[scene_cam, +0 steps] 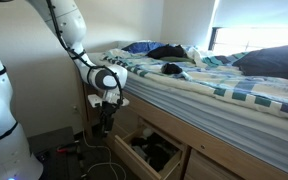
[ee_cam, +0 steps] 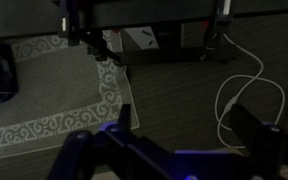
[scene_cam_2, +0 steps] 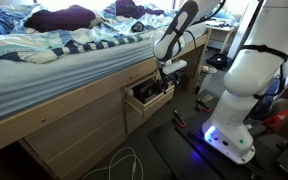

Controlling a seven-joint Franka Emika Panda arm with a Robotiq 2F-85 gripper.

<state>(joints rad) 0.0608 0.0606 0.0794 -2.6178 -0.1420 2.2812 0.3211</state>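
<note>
Wooden drawer (scene_cam_2: pixel 147 104) stands open beside the fingers (ee_cam: pixel 248 125), spread wide, empty.

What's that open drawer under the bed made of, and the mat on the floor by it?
The open drawer looks like light wood or wood-look board, matte, the same pale tan as the bed frame. The mat seems to be woven fabric, flat and pale with a scroll border; the dim wrist view leaves the fibre unclear.
</note>
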